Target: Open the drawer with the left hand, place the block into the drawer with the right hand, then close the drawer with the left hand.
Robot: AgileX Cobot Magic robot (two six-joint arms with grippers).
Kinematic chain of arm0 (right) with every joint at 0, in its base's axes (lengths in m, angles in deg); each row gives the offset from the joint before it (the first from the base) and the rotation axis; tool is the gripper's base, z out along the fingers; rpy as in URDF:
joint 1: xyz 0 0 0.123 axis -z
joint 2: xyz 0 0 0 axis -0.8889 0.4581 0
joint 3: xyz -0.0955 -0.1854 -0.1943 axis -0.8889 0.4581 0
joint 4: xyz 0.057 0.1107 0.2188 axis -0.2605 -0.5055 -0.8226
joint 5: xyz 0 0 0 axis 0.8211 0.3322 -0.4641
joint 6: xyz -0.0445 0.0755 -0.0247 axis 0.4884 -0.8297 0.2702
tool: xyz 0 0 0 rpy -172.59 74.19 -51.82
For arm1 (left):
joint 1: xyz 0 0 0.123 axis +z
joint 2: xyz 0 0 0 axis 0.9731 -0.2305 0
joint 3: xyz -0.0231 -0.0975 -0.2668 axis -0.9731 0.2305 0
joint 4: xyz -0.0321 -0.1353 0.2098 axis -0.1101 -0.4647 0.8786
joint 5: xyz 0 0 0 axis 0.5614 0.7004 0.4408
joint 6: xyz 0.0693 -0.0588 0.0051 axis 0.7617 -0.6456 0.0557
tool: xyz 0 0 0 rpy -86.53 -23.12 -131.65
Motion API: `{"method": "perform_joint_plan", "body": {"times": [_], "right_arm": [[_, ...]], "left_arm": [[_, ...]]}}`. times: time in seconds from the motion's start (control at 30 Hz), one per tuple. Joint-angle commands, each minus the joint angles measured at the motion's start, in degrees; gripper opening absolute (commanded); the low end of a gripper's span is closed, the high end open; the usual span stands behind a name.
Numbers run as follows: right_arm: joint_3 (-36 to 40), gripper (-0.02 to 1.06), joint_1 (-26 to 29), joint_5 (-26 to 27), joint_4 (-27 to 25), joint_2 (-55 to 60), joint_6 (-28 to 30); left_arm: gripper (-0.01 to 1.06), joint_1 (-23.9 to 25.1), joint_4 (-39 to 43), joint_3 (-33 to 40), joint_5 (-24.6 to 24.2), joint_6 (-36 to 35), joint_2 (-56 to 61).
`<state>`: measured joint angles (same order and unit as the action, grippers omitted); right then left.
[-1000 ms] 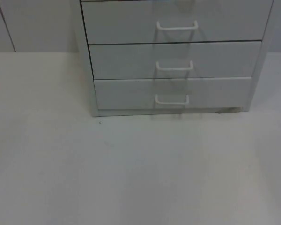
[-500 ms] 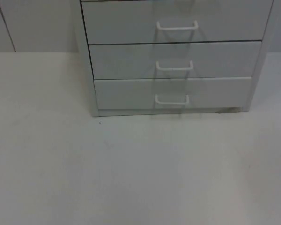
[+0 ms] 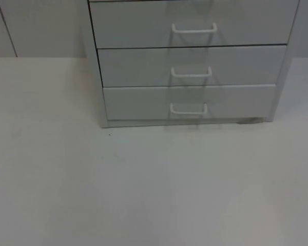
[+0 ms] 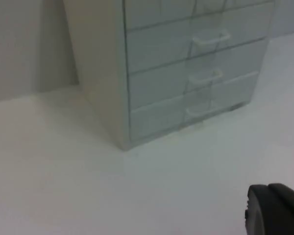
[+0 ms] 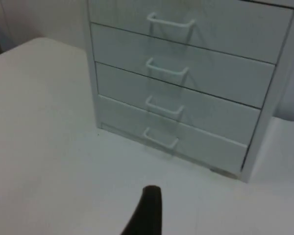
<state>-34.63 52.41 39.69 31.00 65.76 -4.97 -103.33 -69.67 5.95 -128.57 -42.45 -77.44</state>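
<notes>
Grey drawer unit (image 3: 190,61) at table rear, all drawers shut

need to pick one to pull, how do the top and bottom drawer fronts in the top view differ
The topmost visible pale grey drawer front is cut off by the picture's upper edge; the bottom pale grey drawer front shows whole, just above the white table top. The top white loop handle looks wider than the bottom white loop handle. Both drawers are shut.
</notes>
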Motion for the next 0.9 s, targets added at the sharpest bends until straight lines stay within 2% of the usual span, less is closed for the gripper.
{"method": "perform_joint_plan", "body": {"times": [0.0,0.07,0.27,0.5,0.6,0.7,0.87], "right_arm": [[0.00,0.77,-0.35,-2.38,3.91,-2.32,-4.01],[0.00,0.77,-0.35,-4.73,7.02,-4.47,-7.28],[0.00,0.77,-0.35,-10.64,11.90,-8.67,-13.64],[0.00,0.77,-0.35,-15.67,12.45,-11.89,-13.87],[0.00,0.77,-0.35,-18.45,14.81,-13.61,-15.45],[0.12,0.77,-0.35,-18.63,21.55,-15.00,-22.13],[0.25,0.77,-0.35,-18.90,25.05,-15.00,-24.66]], "left_arm": [[0.00,0.11,2.00,0.17,-2.58,-1.94,0.24],[0.00,0.11,3.22,0.17,-5.07,-2.08,0.24],[0.00,0.11,5.96,0.66,-10.21,-3.15,0.24],[0.00,0.11,5.98,1.04,-9.14,-3.15,0.24],[0.00,0.11,5.84,2.08,-7.71,-3.05,0.24],[0.00,0.11,5.84,2.08,-7.71,-3.05,0.24],[0.00,0.11,5.84,2.08,-7.71,-3.05,0.24]]}}
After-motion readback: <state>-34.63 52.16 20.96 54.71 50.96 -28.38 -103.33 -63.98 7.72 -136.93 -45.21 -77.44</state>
